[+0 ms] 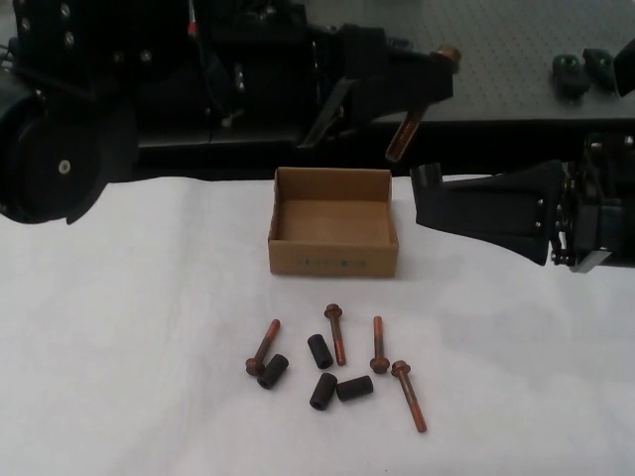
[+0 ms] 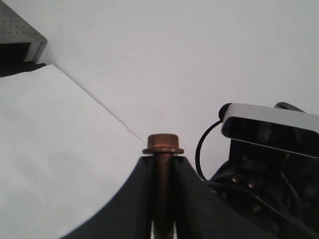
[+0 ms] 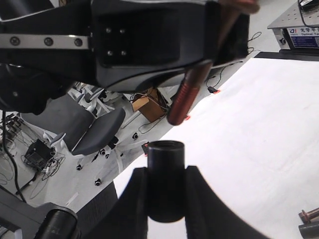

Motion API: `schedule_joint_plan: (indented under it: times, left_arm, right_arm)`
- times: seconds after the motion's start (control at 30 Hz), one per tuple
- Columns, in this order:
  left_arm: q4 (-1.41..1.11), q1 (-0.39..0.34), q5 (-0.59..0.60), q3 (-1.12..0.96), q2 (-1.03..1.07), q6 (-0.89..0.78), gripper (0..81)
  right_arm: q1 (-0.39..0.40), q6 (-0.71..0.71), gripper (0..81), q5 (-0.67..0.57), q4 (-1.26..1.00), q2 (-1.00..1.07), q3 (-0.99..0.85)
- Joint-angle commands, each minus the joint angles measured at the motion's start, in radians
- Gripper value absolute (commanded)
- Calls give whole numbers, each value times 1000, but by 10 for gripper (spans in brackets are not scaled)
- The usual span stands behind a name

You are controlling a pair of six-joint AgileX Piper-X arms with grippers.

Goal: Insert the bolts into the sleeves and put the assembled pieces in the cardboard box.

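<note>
My left gripper [image 1: 425, 91] hangs above and behind the cardboard box [image 1: 332, 260], shut on a copper bolt [image 1: 405, 132] whose threaded end slants down. In the left wrist view the bolt's head [image 2: 163, 143] sticks out past the fingers [image 2: 137, 189]. At the right, level with the box, my right gripper [image 1: 429, 193] is shut on a black sleeve [image 3: 166, 169], its open mouth facing the bolt's tip [image 3: 180, 104] a short gap away. Several loose bolts [image 1: 336, 333] and several black sleeves [image 1: 319, 351] lie on the white table in front of the box.
The box is open at the top, with its inside bare. My large black left arm reaches in from the back left. Two green objects [image 1: 585, 67] sit on the perforated bench at the far right. White table surface [image 1: 129, 377] spreads around the loose parts.
</note>
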Motion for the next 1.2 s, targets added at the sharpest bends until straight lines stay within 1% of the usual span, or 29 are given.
schedule_joint_plan:
  times: [0.0,0.13,0.27,0.37,0.47,0.67,0.77,0.93,1.07,1.17]
  left_arm:
    - [-20,1,-61,-5,-19,-2,6]
    - [-20,-10,-82,-5,-19,-21,6]
    - [-22,-39,-86,-5,-19,-36,6]
    - [-26,-55,-122,-5,-19,-36,6]
    - [-29,-55,-162,-5,-19,-39,6]
    - [-94,-55,-167,-5,-19,-69,6]
    - [-111,-55,-200,-5,-19,-100,6]
    - [-111,-56,-201,-5,-19,-110,6]
    - [-111,-56,-201,-5,-19,-110,6]
    - [-111,-56,-201,-5,-19,-110,6]
  right_arm:
    - [1,1,25,7,-10,-3,-2]
    - [1,1,25,7,-10,-3,-2]
    - [1,1,25,7,-10,-3,-2]
    - [1,1,25,-1,-10,-3,-2]
    - [1,1,25,-1,-10,-3,-2]
    - [1,1,25,-1,-10,-3,-2]
    - [1,1,25,-1,-10,-3,-2]
    - [1,3,25,1,-10,-3,-2]
    - [1,45,25,8,-58,-3,-2]
    - [1,46,25,11,-86,-3,-2]
